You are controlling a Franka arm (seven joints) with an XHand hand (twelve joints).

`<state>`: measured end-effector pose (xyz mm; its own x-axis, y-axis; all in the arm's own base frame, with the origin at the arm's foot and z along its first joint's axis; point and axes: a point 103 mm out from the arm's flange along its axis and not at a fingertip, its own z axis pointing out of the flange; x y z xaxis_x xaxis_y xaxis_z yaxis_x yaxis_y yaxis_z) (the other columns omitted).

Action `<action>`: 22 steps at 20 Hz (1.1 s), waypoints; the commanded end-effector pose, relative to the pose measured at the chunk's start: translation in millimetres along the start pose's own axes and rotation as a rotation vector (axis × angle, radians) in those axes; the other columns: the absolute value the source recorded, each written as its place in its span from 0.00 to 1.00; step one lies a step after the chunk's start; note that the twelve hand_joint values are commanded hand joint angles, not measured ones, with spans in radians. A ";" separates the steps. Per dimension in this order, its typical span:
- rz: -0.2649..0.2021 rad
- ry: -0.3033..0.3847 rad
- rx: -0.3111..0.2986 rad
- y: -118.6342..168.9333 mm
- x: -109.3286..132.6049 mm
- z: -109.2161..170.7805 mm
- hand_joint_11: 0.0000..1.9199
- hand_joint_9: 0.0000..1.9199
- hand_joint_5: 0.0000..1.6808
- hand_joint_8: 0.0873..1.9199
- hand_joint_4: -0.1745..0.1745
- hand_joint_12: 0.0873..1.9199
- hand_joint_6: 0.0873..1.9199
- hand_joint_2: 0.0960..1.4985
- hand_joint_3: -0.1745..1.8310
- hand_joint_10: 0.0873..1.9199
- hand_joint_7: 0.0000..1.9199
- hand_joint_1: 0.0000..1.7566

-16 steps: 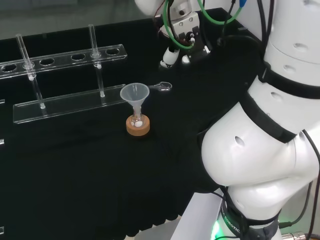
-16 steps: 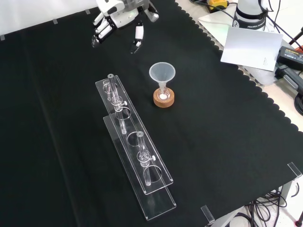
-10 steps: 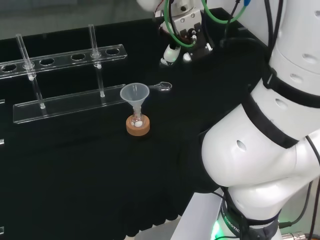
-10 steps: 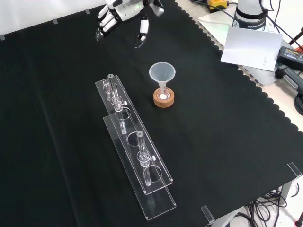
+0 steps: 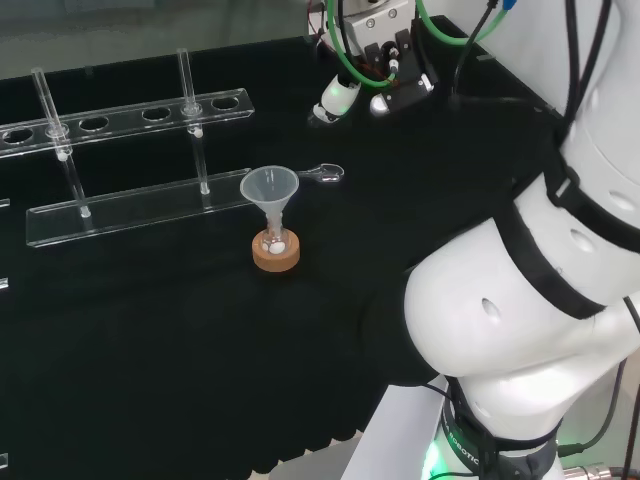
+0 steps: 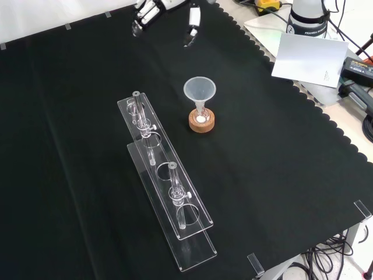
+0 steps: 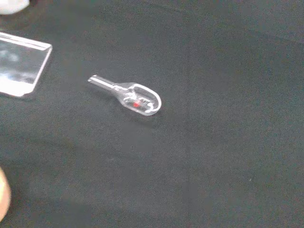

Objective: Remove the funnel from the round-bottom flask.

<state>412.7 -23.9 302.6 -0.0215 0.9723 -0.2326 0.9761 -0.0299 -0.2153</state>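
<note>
Our hand, fingers relaxed and empty, hangs at top of the front view; the clear plastic funnel stands upright below it, well apart.

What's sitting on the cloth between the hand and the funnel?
In the head view, a small clear scoop lies between the hand and the funnel; otherwise bare black cloth.

No text, labels, numbers or signs can be read anywhere except on the white robot base. The white sheet at the front view's upper right carries only a faint mark too small to make out, and the clear glassware bears no legible print.
</note>
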 end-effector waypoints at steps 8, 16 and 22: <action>-0.080 0.003 0.077 -58.3 62.2 3.0 0.19 0.34 0.14 0.26 0.57 0.73 0.00 0.34 0.29 0.00 0.10 0.35; -0.118 -0.033 0.144 -57.8 87.9 10.3 0.17 0.26 0.08 0.27 0.58 0.76 0.00 0.35 0.25 0.00 0.01 0.36; -0.140 -0.049 0.185 -49.5 101.8 18.6 0.15 0.23 0.05 0.24 0.60 0.77 0.00 0.35 0.23 0.00 0.00 0.37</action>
<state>354.7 59.8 279.7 -0.1465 0.9630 -0.2263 0.9214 0.0495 -0.3856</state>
